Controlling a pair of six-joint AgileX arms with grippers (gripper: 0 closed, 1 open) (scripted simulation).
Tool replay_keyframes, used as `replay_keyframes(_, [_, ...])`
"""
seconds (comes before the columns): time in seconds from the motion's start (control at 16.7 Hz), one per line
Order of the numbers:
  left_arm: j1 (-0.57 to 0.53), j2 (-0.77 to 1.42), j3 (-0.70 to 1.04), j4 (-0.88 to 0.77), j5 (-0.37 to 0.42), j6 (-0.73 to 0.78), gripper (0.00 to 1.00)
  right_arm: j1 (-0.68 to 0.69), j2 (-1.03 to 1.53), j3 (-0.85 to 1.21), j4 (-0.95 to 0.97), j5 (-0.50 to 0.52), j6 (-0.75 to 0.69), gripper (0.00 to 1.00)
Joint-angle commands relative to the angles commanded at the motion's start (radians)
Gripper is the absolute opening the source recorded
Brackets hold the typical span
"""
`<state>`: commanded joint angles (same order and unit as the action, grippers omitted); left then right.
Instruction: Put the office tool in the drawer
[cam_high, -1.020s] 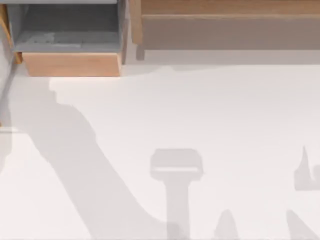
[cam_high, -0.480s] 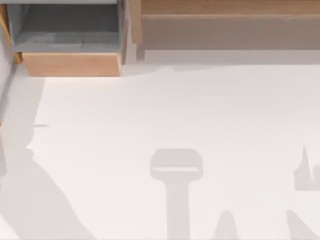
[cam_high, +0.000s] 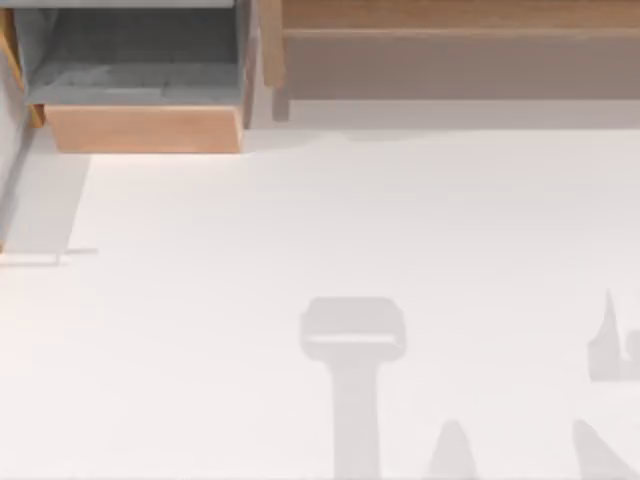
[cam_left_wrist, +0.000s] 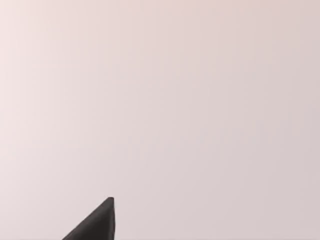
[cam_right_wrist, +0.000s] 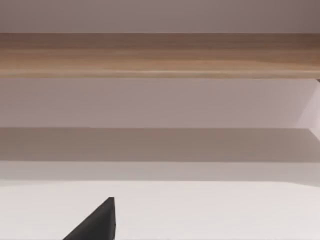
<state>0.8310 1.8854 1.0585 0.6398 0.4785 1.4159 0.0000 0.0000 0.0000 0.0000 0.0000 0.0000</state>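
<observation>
The drawer (cam_high: 145, 128) stands open at the table's back left, its grey interior bare behind a light tan front panel. The office tool is out of view. A dark edge of my left gripper (cam_left_wrist: 95, 225) shows in the left wrist view against plain pale surface. The same kind of dark edge marks my right gripper (cam_right_wrist: 95, 225) in the right wrist view, which faces the long wooden shelf unit (cam_right_wrist: 160, 55).
The long wooden shelf unit (cam_high: 450, 50) runs along the back from the middle to the right. The white table (cam_high: 300, 230) carries faint grey shadows near its front edge, one T-shaped (cam_high: 352, 340).
A broad diagonal shadow that crossed the table's left half has slid off to the left and gone. The drawer and shelf unit have not moved.
</observation>
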Motion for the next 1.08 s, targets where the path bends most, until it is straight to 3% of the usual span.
replay_keyframes(0.3, [0.033,0.027,-0.311,0.443,0.115,0.163,1.00,0.000,0.000,0.000,0.000,0.000,0.000,1.00])
replay_keyframes(0.6, [-0.043,0.076,-0.533,0.764,0.227,0.194,1.00,0.000,0.000,0.000,0.000,0.000,0.000,1.00])
replay_keyframes(0.84, [-0.105,0.104,-0.614,0.890,0.278,0.177,1.00,0.000,0.000,0.000,0.000,0.000,0.000,1.00])
replay_keyframes(1.08, [-0.112,0.106,-0.621,0.901,0.283,0.175,1.00,0.000,0.000,0.000,0.000,0.000,0.000,1.00])
